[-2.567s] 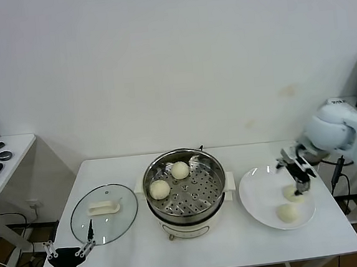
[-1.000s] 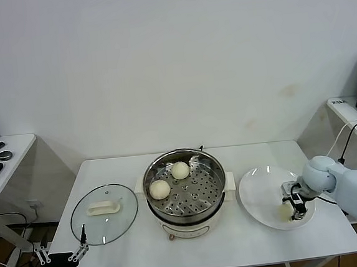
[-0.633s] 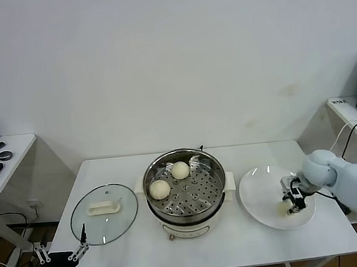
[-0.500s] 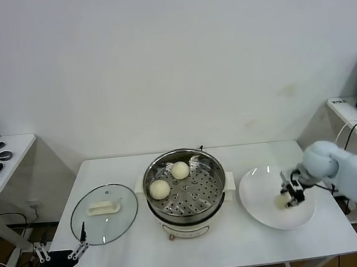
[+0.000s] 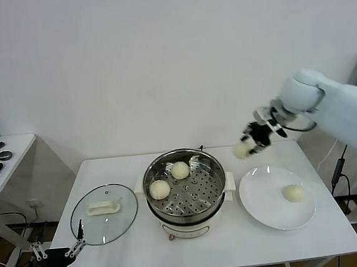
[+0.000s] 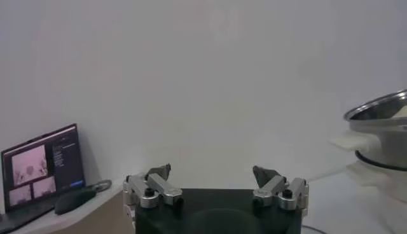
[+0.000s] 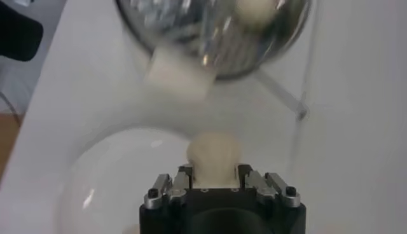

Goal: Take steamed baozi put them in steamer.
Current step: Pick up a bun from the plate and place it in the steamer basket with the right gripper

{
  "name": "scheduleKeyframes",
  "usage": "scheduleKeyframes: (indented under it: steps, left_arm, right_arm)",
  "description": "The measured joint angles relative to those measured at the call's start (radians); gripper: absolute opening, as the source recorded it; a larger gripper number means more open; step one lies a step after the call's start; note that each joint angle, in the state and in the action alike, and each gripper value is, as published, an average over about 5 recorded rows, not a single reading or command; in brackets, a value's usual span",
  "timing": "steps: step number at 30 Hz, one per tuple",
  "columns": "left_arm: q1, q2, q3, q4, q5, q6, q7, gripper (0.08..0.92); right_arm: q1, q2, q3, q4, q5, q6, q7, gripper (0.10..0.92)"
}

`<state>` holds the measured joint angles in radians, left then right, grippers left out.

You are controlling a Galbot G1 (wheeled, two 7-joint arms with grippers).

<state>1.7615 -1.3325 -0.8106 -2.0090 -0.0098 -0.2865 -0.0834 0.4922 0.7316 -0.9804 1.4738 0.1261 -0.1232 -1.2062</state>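
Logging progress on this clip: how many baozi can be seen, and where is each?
4. Two baozi sit in the steamer, one nearer the front, one behind it. One lies on the white plate. One is carried by the right gripper.

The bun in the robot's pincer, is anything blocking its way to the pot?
Nothing visible does. The right pincer is shut on a baozi, up in the air between the plate and the steamer. The steamer is open; its glass lid lies on the table at the far side.
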Motion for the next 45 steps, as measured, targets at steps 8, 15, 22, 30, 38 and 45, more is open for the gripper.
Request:
scheduleKeyframes:
  steps: [8,15,22,30,38,45]
  left_arm:
    - [0.003,-0.008,-0.011,-0.006,-0.001,0.0,0.0,0.823]
    - [0.007,-0.01,-0.023,-0.009,-0.004,0.0,0.0,0.823]
    - [0.008,-0.02,-0.023,-0.008,-0.004,-0.001,-0.003,0.823]
    - [0.012,-0.025,-0.024,-0.002,-0.005,-0.007,-0.007,0.823]
    - [0.009,-0.024,-0.027,-0.001,-0.005,-0.007,-0.007,0.823]
    - [0.003,-0.018,-0.028,-0.003,-0.007,-0.004,-0.006,0.823]
  right_arm:
    - [0.094,0.178,-0.15,0.047,0.051,0.163,0.048,0.481]
    - [0.101,0.308,-0.254,0.05,0.006,0.306,0.074,0.491]
    - [0.073,0.395,-0.305,0.018,-0.095,0.434,0.093,0.5]
    - [0.027,0.429,-0.327,-0.005,-0.205,0.533,0.102,0.51]
    - [0.0,0.43,-0.333,-0.006,-0.248,0.58,0.116,0.639]
    - [0.025,0.407,-0.313,0.005,-0.241,0.584,0.109,0.807]
